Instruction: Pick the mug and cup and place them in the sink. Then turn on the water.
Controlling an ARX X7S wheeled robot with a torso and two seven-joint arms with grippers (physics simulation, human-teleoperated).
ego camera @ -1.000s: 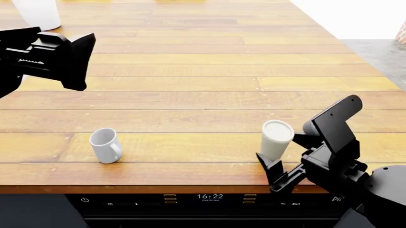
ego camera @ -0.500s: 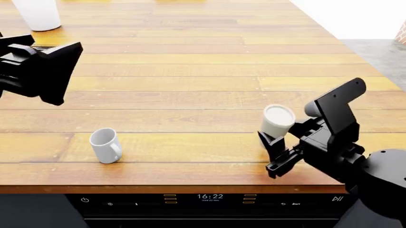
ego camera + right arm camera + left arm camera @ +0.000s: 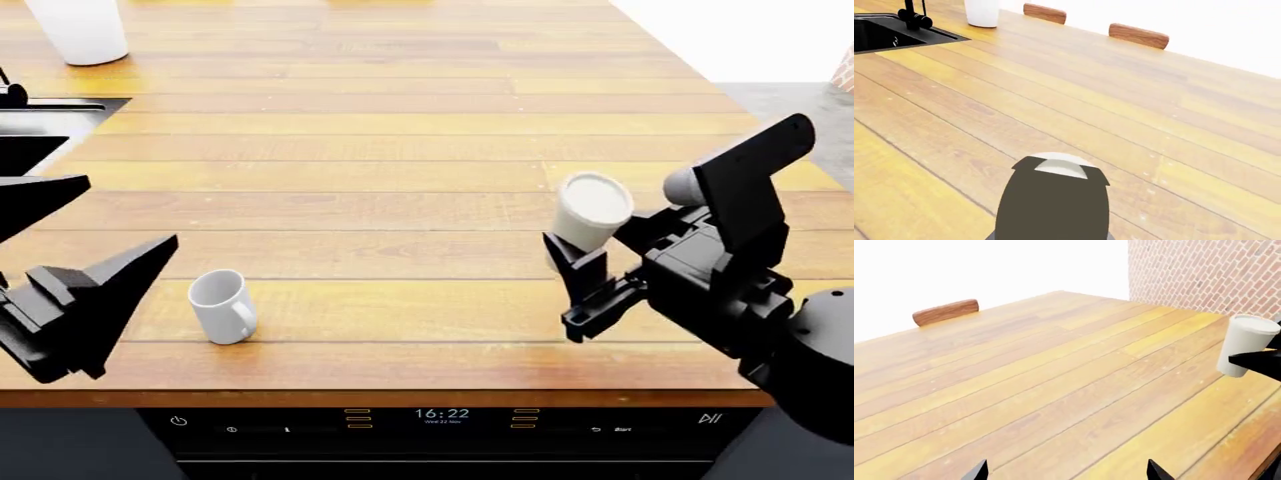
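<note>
Right tool [image 3: 567, 285]: clamped on the cup [image 3: 589, 213], which is held tilted above the counter [image 3: 400, 150] (lifted clear, probably for carrying to the sink).
Left tool [image 3: 80, 250]: spread apart and empty, held at the near left.
Mug [image 3: 223, 306]: left upright on the counter, just right of the left tool.
Sink [image 3: 40, 125]: at the far left, black tap [image 3: 913, 15] beside it.
Surroundings: a white pot [image 3: 80, 28] beyond the sink; nothing is seen between cup and sink.
</note>
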